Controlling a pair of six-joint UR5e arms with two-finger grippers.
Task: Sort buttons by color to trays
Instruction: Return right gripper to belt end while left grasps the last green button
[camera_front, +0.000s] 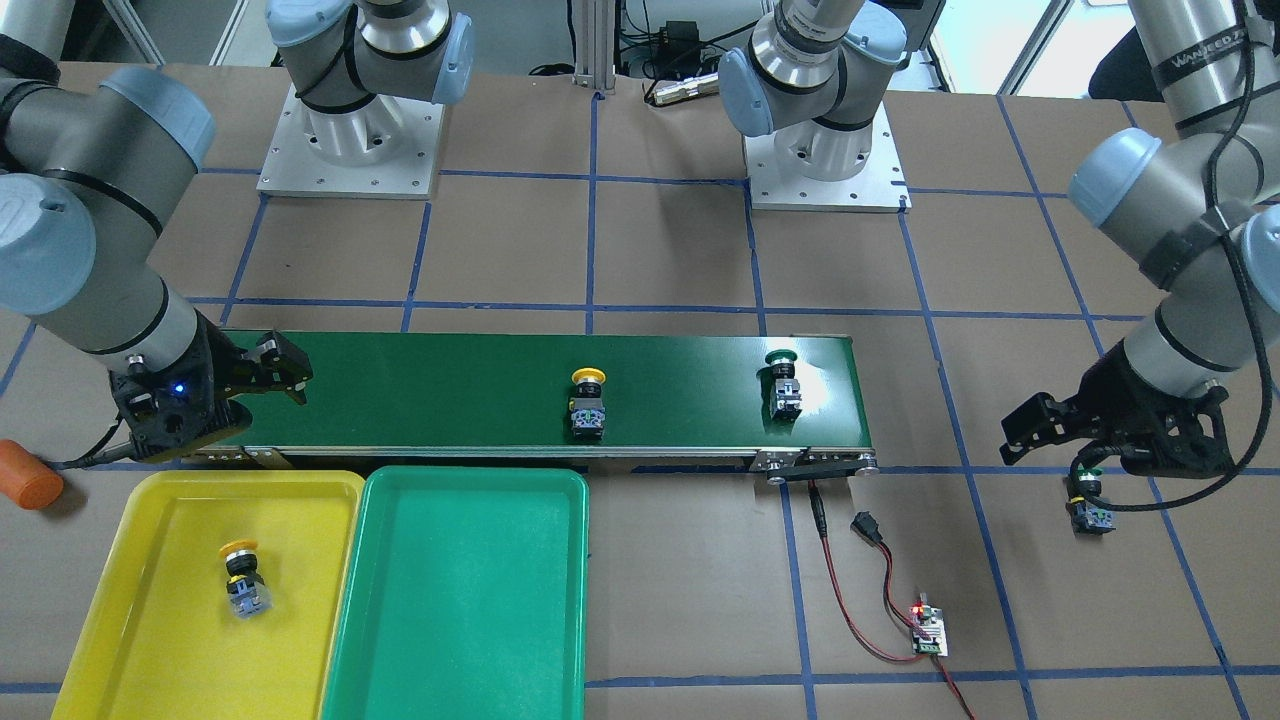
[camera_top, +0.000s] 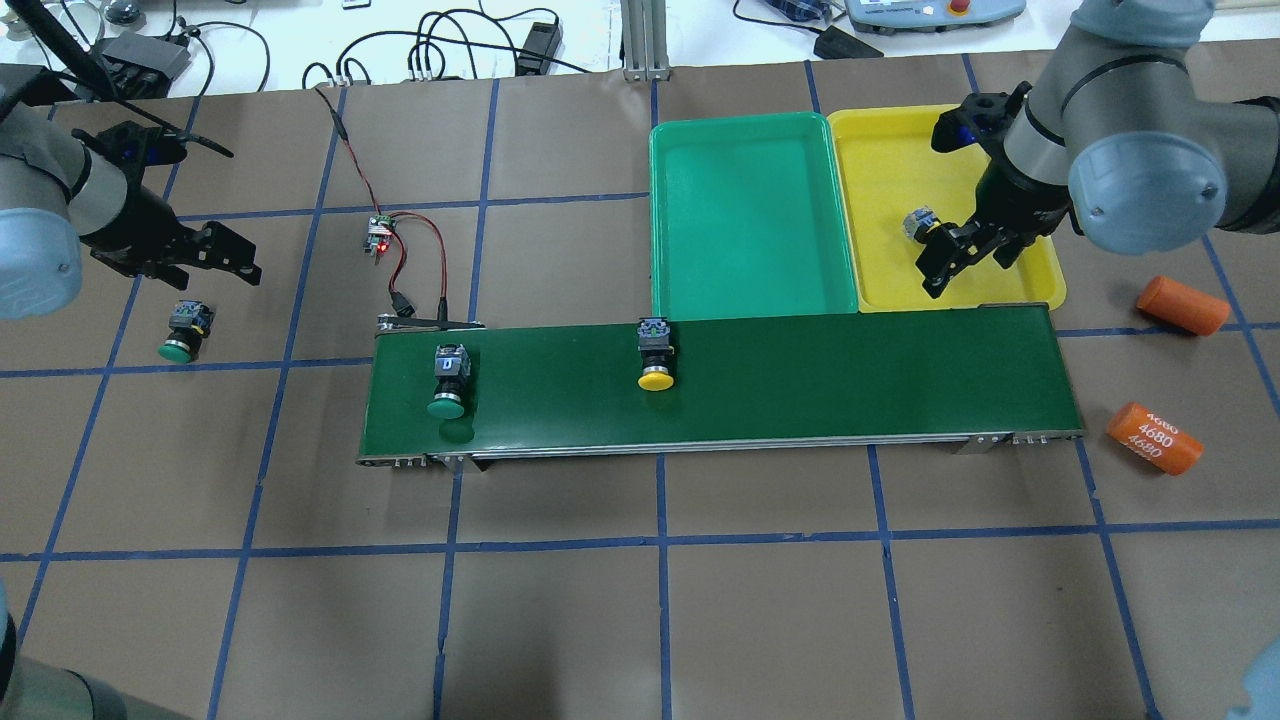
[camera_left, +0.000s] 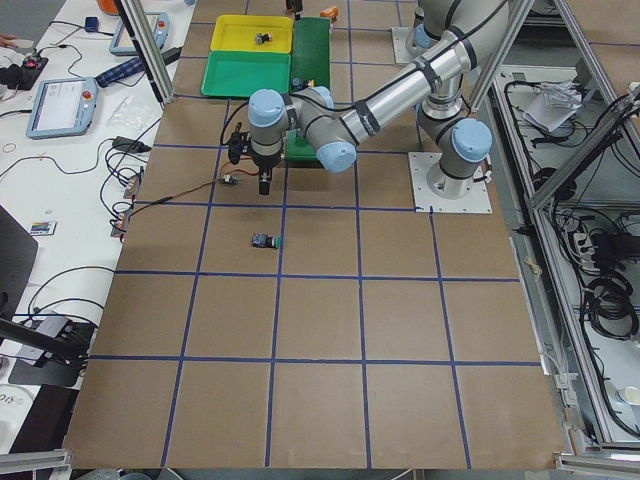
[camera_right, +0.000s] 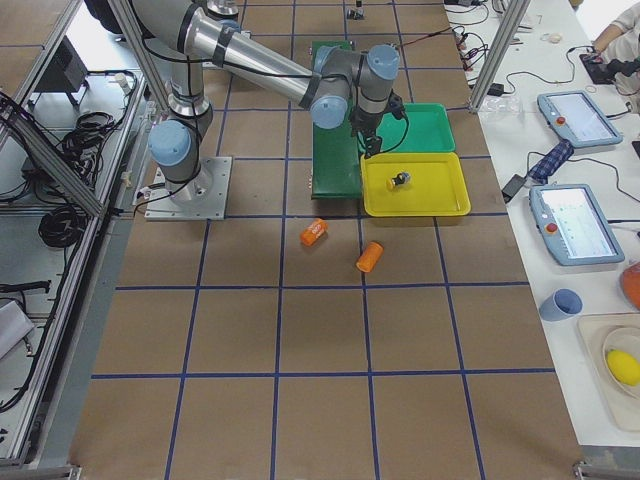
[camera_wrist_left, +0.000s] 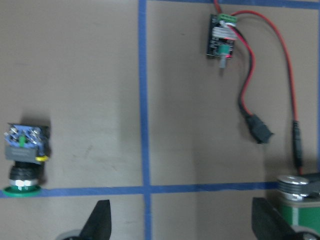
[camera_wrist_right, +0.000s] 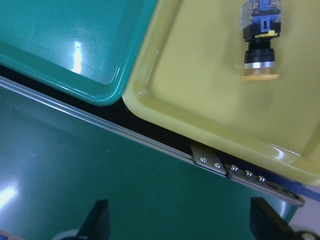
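Note:
A yellow button (camera_top: 655, 355) and a green button (camera_top: 448, 380) lie on the dark green belt (camera_top: 850, 380). Another yellow button (camera_wrist_right: 259, 42) lies in the yellow tray (camera_top: 880, 170). The green tray (camera_top: 750, 210) beside it holds nothing. A second green button (camera_wrist_left: 22, 157) lies on the table, left of the belt. My left gripper (camera_top: 215, 255) hovers open just beyond that button, with nothing between its fingers. My right gripper (camera_top: 950, 265) hangs open and empty over the yellow tray's near edge, beside the button in it.
Two orange cylinders (camera_top: 1183, 305) (camera_top: 1154, 437) lie on the table right of the belt. A small controller board (camera_top: 378, 235) with red and black wires sits behind the belt's left end. Blue tape lines grid the brown table.

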